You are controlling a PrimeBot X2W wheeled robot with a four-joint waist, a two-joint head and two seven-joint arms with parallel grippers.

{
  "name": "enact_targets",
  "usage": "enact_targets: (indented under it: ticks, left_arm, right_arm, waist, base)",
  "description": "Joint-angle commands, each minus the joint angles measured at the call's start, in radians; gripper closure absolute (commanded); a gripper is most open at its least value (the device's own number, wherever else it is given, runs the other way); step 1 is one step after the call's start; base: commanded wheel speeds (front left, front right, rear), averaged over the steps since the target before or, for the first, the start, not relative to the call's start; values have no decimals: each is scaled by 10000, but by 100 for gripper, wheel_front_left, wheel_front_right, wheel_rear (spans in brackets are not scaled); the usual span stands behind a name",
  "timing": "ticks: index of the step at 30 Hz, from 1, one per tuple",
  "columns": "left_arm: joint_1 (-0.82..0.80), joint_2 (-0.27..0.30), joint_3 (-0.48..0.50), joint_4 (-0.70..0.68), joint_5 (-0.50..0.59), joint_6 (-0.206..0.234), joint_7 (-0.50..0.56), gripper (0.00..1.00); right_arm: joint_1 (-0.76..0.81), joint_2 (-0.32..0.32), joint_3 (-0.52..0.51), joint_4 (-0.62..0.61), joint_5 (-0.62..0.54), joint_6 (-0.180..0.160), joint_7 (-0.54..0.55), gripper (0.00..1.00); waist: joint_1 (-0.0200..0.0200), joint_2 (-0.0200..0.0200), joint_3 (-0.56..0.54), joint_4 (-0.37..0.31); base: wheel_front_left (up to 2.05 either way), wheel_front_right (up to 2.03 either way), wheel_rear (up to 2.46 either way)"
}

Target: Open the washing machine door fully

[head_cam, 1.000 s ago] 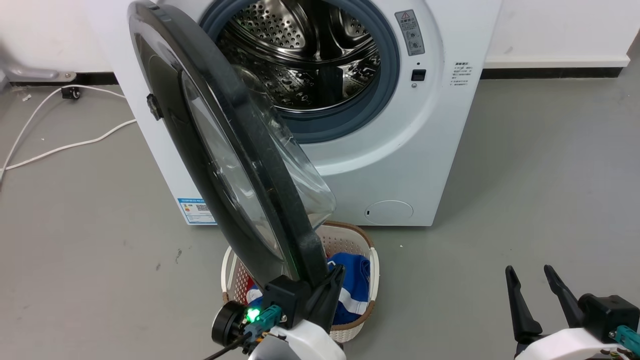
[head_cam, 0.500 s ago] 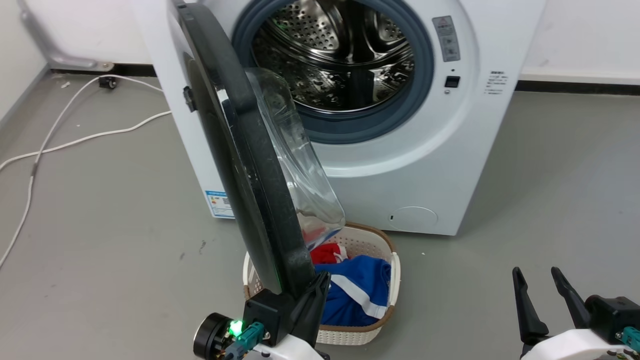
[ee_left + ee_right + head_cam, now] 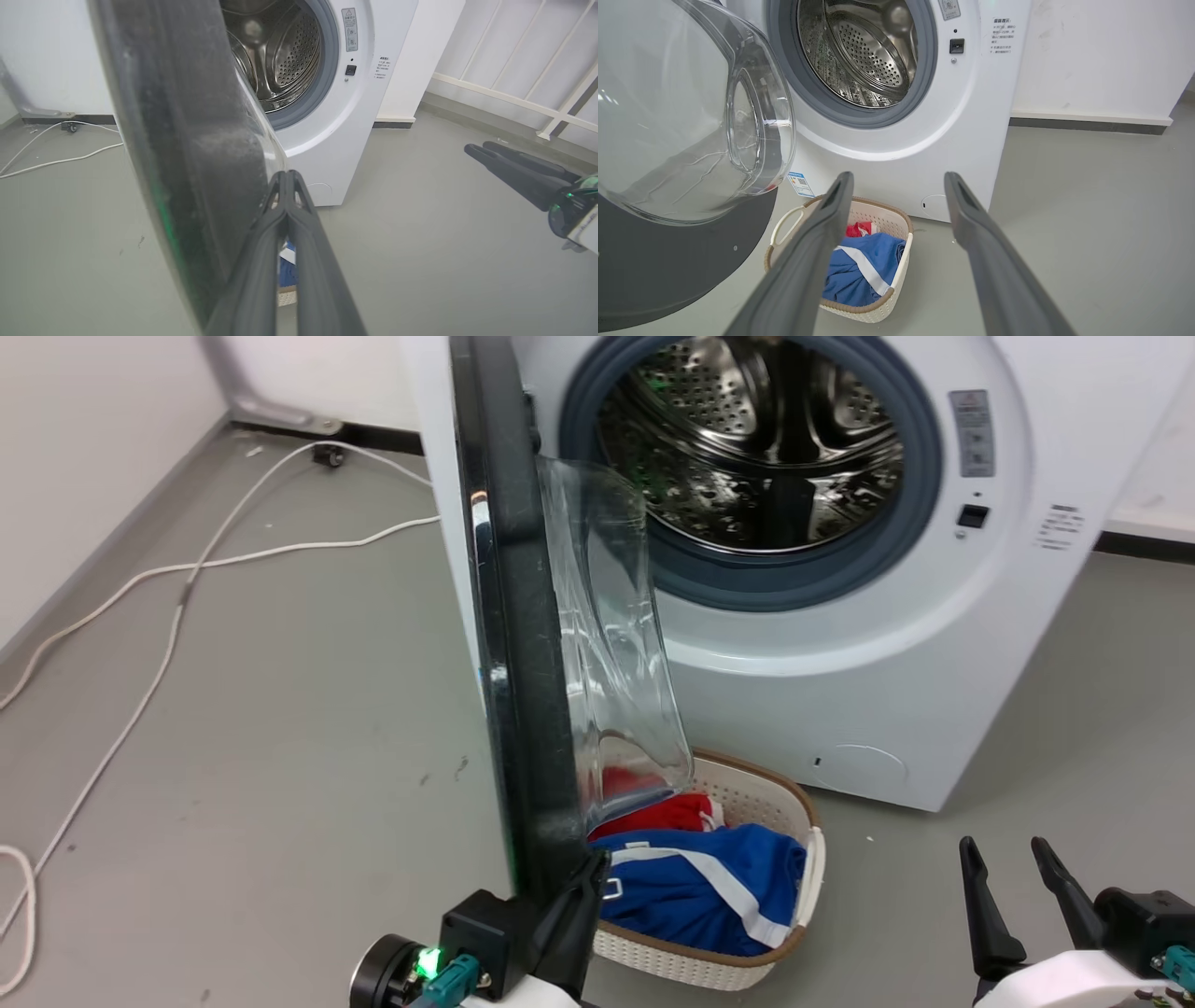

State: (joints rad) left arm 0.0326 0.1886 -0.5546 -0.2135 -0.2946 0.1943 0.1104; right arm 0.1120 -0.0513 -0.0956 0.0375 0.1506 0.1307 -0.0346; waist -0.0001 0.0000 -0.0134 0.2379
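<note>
The washing machine door (image 3: 513,663) stands swung out from the white machine (image 3: 840,691), edge-on in the head view, its clear glass bowl (image 3: 607,644) bulging right toward the drum opening (image 3: 756,439). My left gripper (image 3: 593,863) is shut, its fingers resting against the inner side of the door's lower black rim. In the left wrist view the door (image 3: 187,140) sits just left of the left gripper (image 3: 286,175). My right gripper (image 3: 1004,854) hangs open at lower right, apart from the door. The right wrist view shows the right gripper (image 3: 899,179) open, the door (image 3: 668,270) to its left.
A white laundry basket (image 3: 808,859) with blue and red clothes (image 3: 709,896) sits on the floor under the door, before the machine. White cables (image 3: 168,644) trail over the grey floor at left. A wall runs along the far left. A small round flap (image 3: 868,765) marks the machine's lower front.
The door has swung further out, from showing its outer face to edge-on, with my left gripper staying against its lower rim. The head camera has turned, shifting the scene right. The right gripper has turned along with it.
</note>
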Motion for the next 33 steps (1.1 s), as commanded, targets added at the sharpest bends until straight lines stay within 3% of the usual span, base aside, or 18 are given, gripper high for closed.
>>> enact_targets:
  ticks: [1,9,18,33]
  left_arm:
    - [69,181,273,81,-15,204,-12,100]
    - [191,230,677,111,-172,479,-247,100]
    - [208,612,1880,626,-711,777,-682,100]
    - [-939,1515,4511,2891,-2213,219,-2417,100]
  right_arm:
    - [-86,17,3,60,60,1,-38,0]
    - [-173,16,-126,135,69,1,-75,0]
    - [-253,14,-198,26,61,1,-57,0]
    - [-781,13,-34,-292,-292,1,166,0]
  waist:
    - [1,0,11,289]
    - [1,0,143,1008]
    - [1,0,352,1582]
    - [1,0,1298,1251]
  base:
    - [0,0,0]
    - [0,0,0]
    - [0,0,0]
    - [0,0,0]
